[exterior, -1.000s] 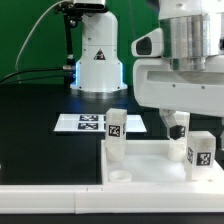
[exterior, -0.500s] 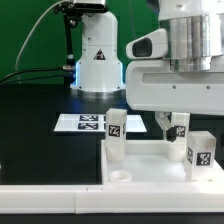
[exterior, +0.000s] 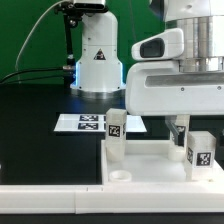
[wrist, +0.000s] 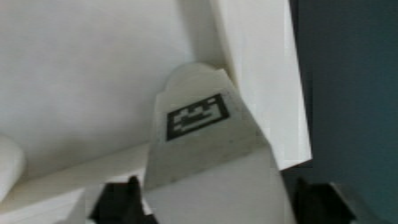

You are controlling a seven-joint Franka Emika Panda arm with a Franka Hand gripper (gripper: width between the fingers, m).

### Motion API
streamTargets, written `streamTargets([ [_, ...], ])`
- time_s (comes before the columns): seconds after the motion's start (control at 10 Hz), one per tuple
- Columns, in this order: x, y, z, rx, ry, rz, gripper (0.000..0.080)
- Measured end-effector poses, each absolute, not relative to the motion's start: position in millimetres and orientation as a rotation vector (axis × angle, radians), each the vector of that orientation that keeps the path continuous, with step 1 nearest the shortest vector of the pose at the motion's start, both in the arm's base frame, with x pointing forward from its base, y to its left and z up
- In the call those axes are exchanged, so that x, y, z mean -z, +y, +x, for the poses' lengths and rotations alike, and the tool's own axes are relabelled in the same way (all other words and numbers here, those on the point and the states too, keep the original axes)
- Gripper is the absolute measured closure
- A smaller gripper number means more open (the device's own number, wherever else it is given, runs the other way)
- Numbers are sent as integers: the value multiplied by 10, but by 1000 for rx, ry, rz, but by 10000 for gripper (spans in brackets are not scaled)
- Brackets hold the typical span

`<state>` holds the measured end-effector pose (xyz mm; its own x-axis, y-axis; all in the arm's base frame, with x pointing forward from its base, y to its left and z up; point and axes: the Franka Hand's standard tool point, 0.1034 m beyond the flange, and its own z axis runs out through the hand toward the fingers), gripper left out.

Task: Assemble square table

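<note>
The white square table slab (exterior: 150,152) lies on the black table with its raised rim up. Three short white tagged legs stand on it: one at the exterior view's left (exterior: 116,135), one at the front right (exterior: 199,152), and one at the back right (exterior: 181,127). My gripper (exterior: 180,130) reaches down from above onto the front right leg, which stands in plain view below the hand. In the wrist view the gripper (wrist: 217,205) has a dark finger (wrist: 121,200) on each side of this leg (wrist: 205,130), closing on it, over the slab (wrist: 89,80).
The marker board (exterior: 85,122) lies flat behind the slab. The arm's white base (exterior: 97,55) stands at the back. A long white rail (exterior: 50,195) runs along the front edge. A round corner hole (exterior: 121,176) is open at the slab's front left.
The hand has turned in place over the front right leg and now fills more of the exterior view. The slab and the other legs have not moved.
</note>
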<state>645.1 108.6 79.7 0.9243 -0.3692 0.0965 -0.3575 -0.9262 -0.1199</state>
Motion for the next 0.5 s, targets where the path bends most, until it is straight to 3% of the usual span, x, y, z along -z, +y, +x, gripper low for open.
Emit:
streamTargets([
  [0.3,-792,1056,6450,164,834,-2913,514],
  [0.5,-795,1067,6433,113,1286,-2757,514],
])
